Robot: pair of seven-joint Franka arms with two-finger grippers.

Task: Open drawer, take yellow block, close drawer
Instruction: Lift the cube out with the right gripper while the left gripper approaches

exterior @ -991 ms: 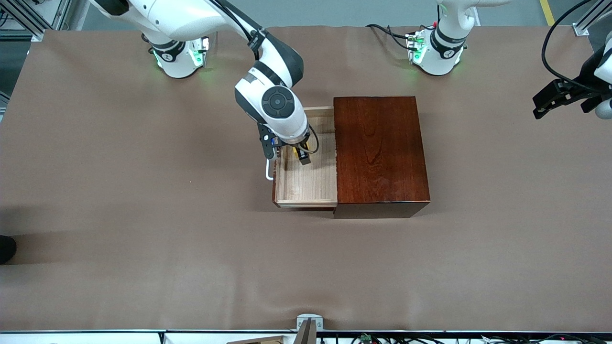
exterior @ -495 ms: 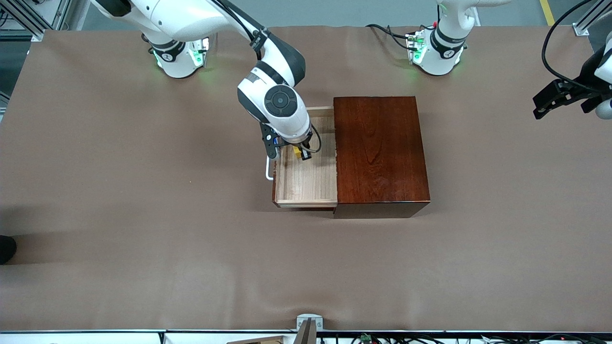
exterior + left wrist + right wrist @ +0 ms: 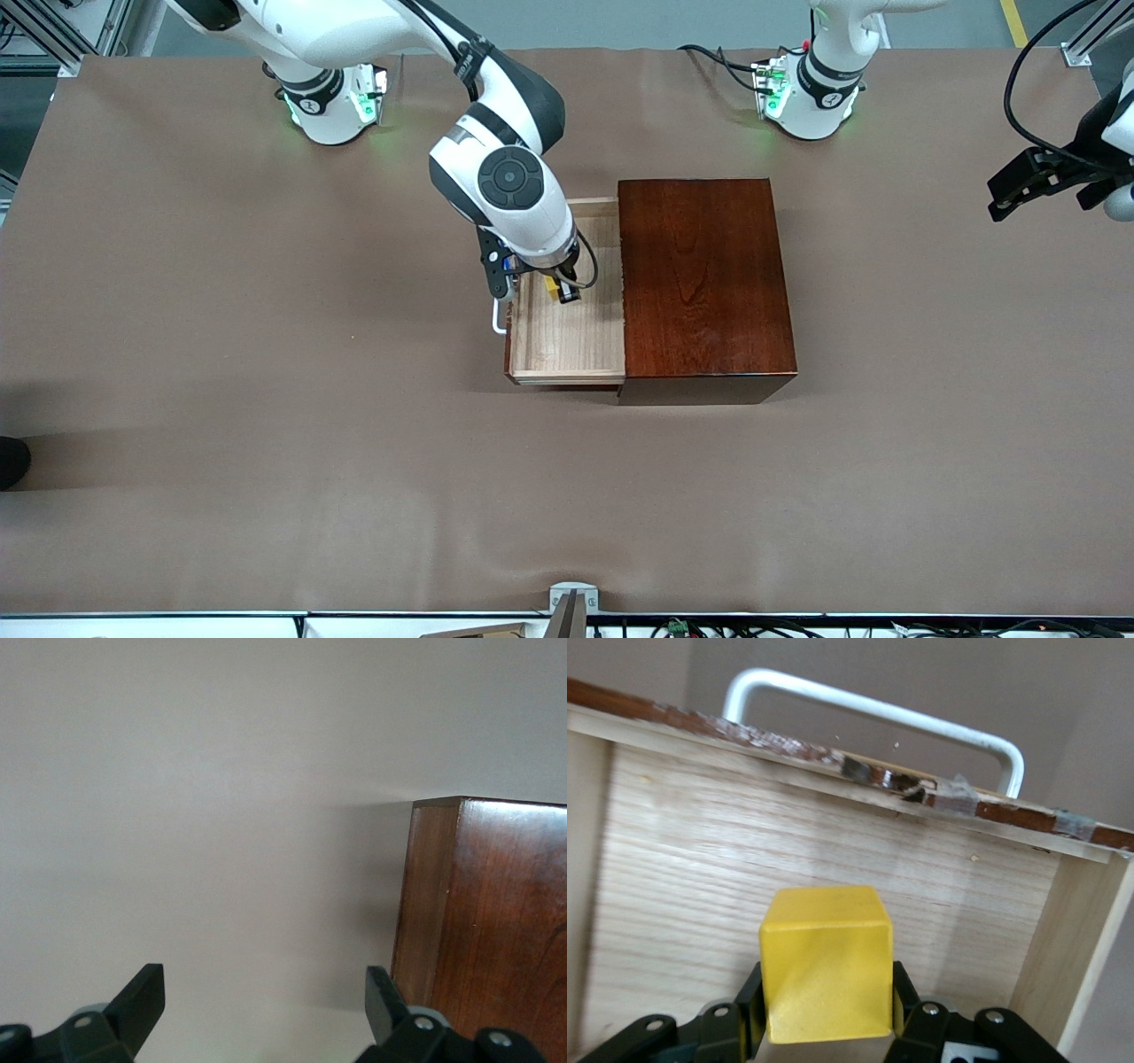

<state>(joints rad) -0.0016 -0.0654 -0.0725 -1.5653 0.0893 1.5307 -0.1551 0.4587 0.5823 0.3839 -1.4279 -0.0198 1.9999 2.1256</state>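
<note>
clamped in the right gripper (image 3: 824,1028), the yellow block (image 3: 825,974) is held over the open drawer (image 3: 567,341). a straight lift should be made, its white handle (image 3: 498,317) being avoided. the left gripper (image 3: 266,1005) waits spread wide, off the left arm's end of the table.

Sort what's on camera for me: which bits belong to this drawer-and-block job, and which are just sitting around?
In the job:
- drawer, pulled open
- yellow block, gripped by the right gripper over the drawer
- handle
- wooden box

Not in play:
- left gripper, open, waiting off the left arm's end of the table
- brown table cover
</note>
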